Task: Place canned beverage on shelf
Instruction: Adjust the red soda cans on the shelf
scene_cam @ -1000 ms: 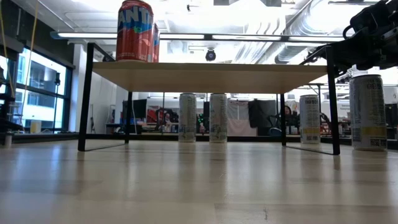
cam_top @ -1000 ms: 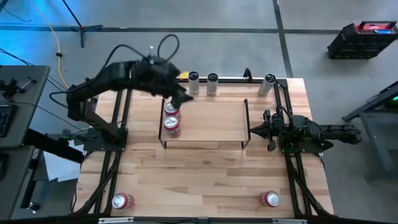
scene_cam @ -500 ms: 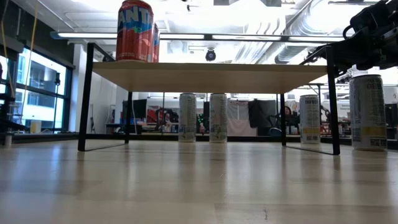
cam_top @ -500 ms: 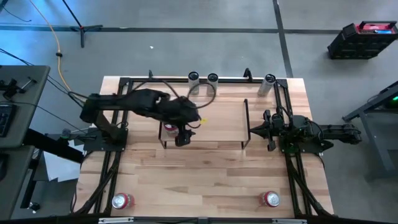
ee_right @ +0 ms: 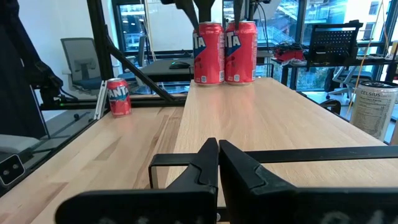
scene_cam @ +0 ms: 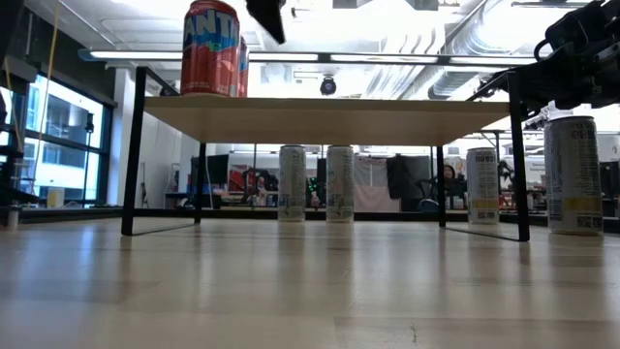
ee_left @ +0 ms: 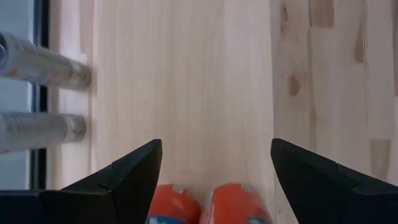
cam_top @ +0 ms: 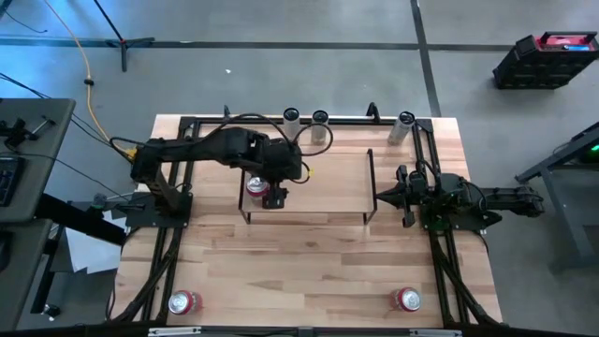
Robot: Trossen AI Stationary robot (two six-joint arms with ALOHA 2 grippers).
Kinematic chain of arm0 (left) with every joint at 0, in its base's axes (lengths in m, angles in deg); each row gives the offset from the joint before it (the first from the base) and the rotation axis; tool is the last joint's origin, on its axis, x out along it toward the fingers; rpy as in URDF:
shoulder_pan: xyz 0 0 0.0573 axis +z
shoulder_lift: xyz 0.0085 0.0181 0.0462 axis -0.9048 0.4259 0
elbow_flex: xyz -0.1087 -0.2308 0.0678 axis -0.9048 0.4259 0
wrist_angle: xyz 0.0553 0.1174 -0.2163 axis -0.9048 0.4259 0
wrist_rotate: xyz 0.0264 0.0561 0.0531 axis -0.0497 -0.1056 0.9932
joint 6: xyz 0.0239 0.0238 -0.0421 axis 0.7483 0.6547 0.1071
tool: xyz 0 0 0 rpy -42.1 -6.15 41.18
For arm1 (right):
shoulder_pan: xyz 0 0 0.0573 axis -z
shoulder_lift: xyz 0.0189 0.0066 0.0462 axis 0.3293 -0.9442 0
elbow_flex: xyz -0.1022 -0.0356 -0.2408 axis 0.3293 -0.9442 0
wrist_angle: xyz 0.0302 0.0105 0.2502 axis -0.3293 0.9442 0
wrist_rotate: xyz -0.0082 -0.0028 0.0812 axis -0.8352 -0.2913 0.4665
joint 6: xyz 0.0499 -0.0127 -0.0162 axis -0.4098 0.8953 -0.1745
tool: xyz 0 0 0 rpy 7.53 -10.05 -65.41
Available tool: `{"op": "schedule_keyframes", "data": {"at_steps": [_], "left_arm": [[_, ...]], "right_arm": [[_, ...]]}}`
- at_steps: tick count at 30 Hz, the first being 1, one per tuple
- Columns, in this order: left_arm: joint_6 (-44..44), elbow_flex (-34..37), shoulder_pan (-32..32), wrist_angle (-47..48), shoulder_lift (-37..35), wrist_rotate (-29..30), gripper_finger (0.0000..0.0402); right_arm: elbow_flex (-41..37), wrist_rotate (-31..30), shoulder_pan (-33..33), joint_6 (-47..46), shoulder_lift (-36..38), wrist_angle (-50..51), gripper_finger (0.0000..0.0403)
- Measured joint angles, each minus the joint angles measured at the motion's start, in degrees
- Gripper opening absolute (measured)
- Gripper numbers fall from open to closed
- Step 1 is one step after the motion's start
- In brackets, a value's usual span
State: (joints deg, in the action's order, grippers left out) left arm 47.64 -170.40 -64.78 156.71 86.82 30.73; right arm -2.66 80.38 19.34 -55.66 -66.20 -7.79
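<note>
A red can (cam_top: 184, 301) stands at the table's (cam_top: 309, 262) near left corner. On the left end of the shelf (cam_top: 328, 183) two red cans (ee_right: 224, 51) stand upright side by side, touching. The left gripper (cam_top: 276, 195) hangs just above them, jaws spread wide and holding nothing. Behind the shelf, two slim pale cans (cam_top: 306, 119) stand at the far edge, with a third (cam_top: 404, 122) toward the far right. The right gripper (cam_top: 386, 197) waits just beside the shelf's right end rail, jaws pressed together. Another red can (cam_top: 407, 300) stands near right.
</note>
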Motion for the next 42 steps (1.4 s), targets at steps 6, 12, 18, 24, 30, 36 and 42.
{"op": "schedule_keyframes", "data": {"at_steps": [6,12,18,24,30,36,42], "left_arm": [[0.4,0.0,4.1,4.8,0.0,-1.9,0.0294],[2.2,0.0,5.8,4.8,0.0,-3.0,0.0294],[3.7,0.0,6.2,5.7,0.0,-2.0,0.0294],[3.5,0.0,6.5,6.1,0.0,-1.2,0.0294],[2.8,0.0,6.5,6.4,-0.2,-0.3,0.0294],[1.5,0.0,7.2,7.4,-0.4,-1.7,0.0294],[-0.9,0.0,8.6,5.5,-0.5,-2.5,0.0294]], "right_arm": [[0.0,0.0,0.0,0.0,0.0,0.0,0.0000],[0.0,0.0,0.0,0.0,0.0,0.0,0.0000],[0.0,0.0,0.0,0.0,0.0,0.0,0.0000],[0.0,0.0,0.0,0.0,0.0,0.0,0.0000],[0.0,0.0,0.0,0.0,0.0,0.0,0.0000],[0.0,0.0,0.0,0.0,0.0,0.0,0.0000],[0.0,0.0,0.0,0.0,0.0,0.0,0.0000]]}}
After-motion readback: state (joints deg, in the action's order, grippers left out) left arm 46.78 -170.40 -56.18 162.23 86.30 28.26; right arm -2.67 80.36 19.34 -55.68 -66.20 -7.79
